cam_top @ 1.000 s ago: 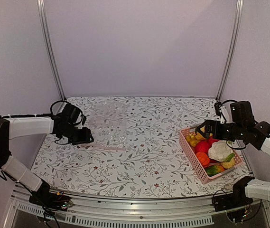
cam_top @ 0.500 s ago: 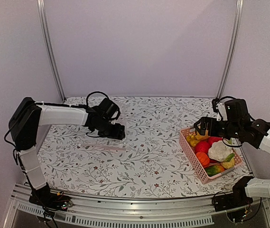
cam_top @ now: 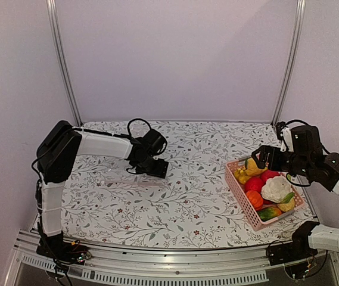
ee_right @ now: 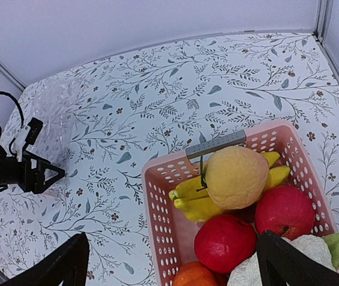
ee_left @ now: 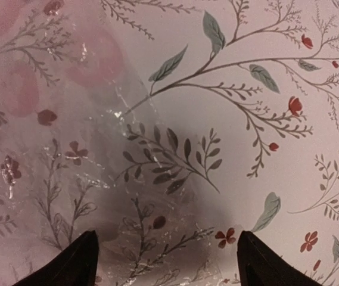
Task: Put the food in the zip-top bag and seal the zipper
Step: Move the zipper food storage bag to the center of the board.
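Note:
The clear zip-top bag (cam_top: 134, 154) lies flat at the table's left, its pale pink zipper (cam_top: 130, 183) along the near edge. My left gripper (cam_top: 159, 169) is open and empty, low over the bag's right edge; in the left wrist view (ee_left: 166, 268) crinkled clear plastic (ee_left: 68, 155) lies below and left of the jaws. The food sits in the pink basket (cam_top: 240, 199): yellow round fruit (ee_right: 236, 177), banana (ee_right: 196, 202), red fruits (ee_right: 224, 241), cauliflower (cam_top: 276, 189), orange piece (cam_top: 254, 198). My right gripper (ee_right: 175, 271) is open and empty above the basket's far left end.
The pink slotted basket (ee_right: 157, 196) stands at the right side of the floral tablecloth, near the right edge. Metal frame posts (cam_top: 62, 65) rise at the back corners. A metal rail (cam_top: 169, 271) runs along the near table edge.
My left gripper has swept right, from the bag's left part to its right side. My right gripper has stayed above the basket, shifting only slightly.

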You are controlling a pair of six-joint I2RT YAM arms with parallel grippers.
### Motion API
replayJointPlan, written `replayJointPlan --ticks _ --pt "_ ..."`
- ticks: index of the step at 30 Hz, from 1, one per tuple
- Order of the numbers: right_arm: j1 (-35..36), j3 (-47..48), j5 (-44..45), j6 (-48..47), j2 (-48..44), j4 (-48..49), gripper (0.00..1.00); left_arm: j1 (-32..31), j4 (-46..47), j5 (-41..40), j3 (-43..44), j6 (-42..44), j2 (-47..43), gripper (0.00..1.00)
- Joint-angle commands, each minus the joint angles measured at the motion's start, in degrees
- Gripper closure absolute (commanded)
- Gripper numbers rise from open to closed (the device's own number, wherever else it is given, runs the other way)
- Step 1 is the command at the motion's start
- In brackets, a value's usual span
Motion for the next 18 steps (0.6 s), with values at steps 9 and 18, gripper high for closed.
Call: replayJointPlan --ticks 9,18 --pt "0.38 1.52 2.28 -0.51 0.79 -1.43 0.01 -0.92 -2.10 -2.19 1.41 0.26 3.74 0.38" --pt "0.43 1.33 2.25 -0.28 0.65 -1.54 0.01 -1.00 -1.75 -0.70 0.49 -0.36 3.79 0.68"
